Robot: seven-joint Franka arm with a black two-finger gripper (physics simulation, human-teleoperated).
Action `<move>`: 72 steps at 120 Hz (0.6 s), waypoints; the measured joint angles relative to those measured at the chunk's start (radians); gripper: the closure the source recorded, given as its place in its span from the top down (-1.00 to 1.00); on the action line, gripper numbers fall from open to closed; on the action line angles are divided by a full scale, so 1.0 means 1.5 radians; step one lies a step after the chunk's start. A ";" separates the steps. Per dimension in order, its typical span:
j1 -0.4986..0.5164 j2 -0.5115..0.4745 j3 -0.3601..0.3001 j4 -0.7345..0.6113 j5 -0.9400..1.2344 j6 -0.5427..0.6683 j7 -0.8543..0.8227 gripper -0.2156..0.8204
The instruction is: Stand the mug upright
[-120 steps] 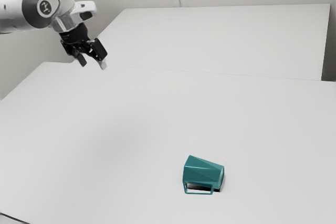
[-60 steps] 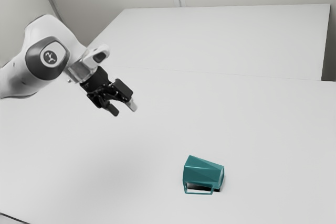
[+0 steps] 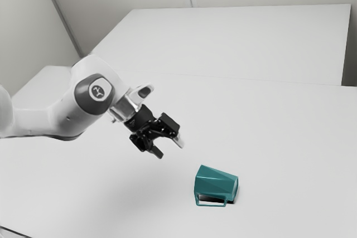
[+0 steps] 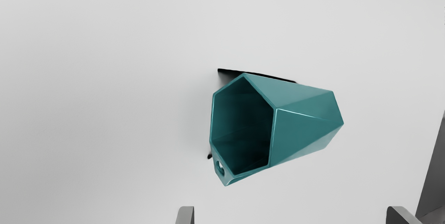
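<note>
Mug point(image 3: 216, 183) on its side on table point(image 3: 279, 132); gripper point(image 3: 170, 150) tipped toward it, spread wide and empty, likely to leave room for straddling it.

Arm point(image 3: 92, 97) is cut off at the exterior view's left, bench point(image 3: 284, 132) cropped too. Fingers point(image 4: 186, 216) of tool point(image 3: 168, 148) are cut off by the wrist view's edge. Inside of mug point(image 3: 215, 183) is hidden in the exterior view.
</note>
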 joint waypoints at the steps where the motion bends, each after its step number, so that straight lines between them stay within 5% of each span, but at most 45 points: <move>1: -0.001 0.003 0.000 0.000 -0.005 0.001 0.001 0.58; 72: -0.036 0.158 0.000 0.000 -0.269 0.016 0.141 0.58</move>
